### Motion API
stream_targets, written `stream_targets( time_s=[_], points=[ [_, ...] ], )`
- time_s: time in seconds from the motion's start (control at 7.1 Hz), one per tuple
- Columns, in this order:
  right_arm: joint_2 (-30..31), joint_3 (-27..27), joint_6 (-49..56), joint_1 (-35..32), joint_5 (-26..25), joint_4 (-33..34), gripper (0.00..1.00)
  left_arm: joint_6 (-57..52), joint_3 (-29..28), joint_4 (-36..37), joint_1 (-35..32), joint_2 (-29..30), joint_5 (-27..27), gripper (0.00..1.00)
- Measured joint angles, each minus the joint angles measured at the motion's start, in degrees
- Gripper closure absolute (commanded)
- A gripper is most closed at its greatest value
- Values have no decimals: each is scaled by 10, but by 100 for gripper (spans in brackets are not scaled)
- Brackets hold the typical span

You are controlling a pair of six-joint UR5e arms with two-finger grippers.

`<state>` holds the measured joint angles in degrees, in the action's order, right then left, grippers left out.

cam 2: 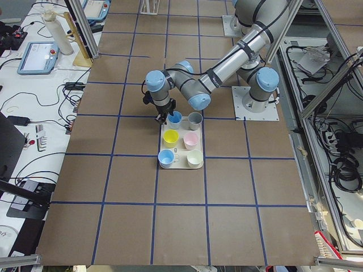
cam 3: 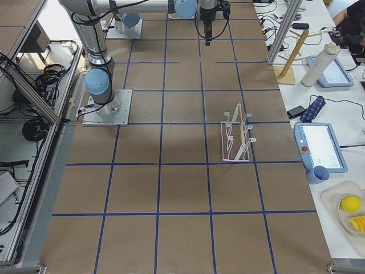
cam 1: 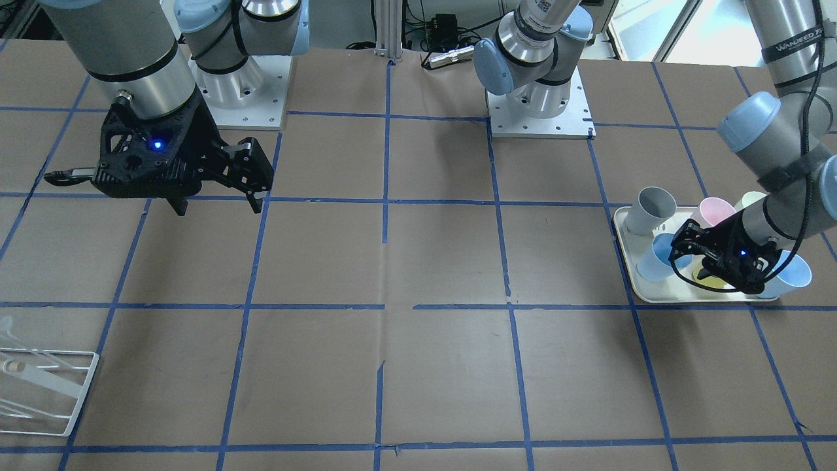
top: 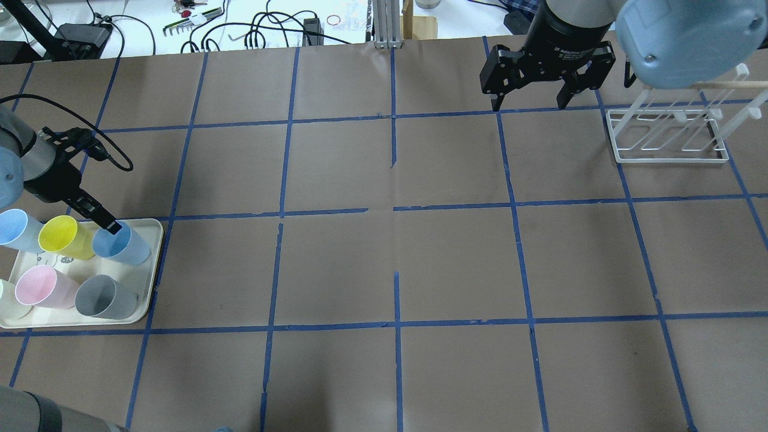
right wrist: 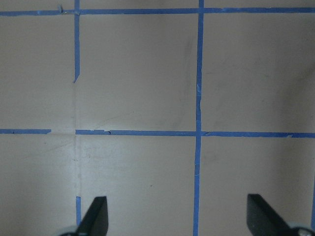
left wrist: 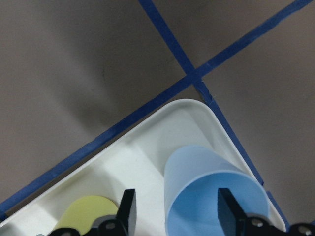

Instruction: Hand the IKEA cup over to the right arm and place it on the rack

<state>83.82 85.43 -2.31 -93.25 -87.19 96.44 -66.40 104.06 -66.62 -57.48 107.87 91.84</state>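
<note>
IKEA cup [top: 123, 243] and everything else rest on a brown tabletop [top: 456, 264] gridded with blue tape. The right arm [top: 678, 36] reaches out above bare paper; the left arm [top: 24, 162] bends down low at the opposite end. The rack [top: 666, 141] stands apart from the right fingers [top: 564, 96], farther out to the robot's right. A cream tray [top: 153, 264] lies directly under the left fingers [left wrist: 227, 209], well apart from the right ones.

On the tray, the pale-blue cup stands mouth-up in a corner, right at the left fingers. A yellow cup [top: 63, 237] is just beside them, with a second blue cup [top: 15, 230] beyond it. A pink cup [top: 39, 287] and a grey cup [top: 102, 297] stand one row away.

The left fingers are spread and straddle the cup's rim, one inside its mouth and the other outside its wall on the yellow cup's side. I cannot tell whether either touches the wall. The right fingers are spread wide with nothing between them.
</note>
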Motion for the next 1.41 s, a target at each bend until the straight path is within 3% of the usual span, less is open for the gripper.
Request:
stream_targets(
  time_s=[0.28,0.7,0.99,1.41],
  points=[
    [0,0,-1,0,0,0,0,-6,0,1,1,12,-3,100],
    [0,0,0,0,0,0,0,-8,-9,-1,0,23,-6,100],
    [0,0,0,0,0,0,0,7,-14,-14,-3,6,-38,100],
    [-1,0,0,0,0,1,0,150,-57,-138,-13,-50,-133,100]
  ],
)
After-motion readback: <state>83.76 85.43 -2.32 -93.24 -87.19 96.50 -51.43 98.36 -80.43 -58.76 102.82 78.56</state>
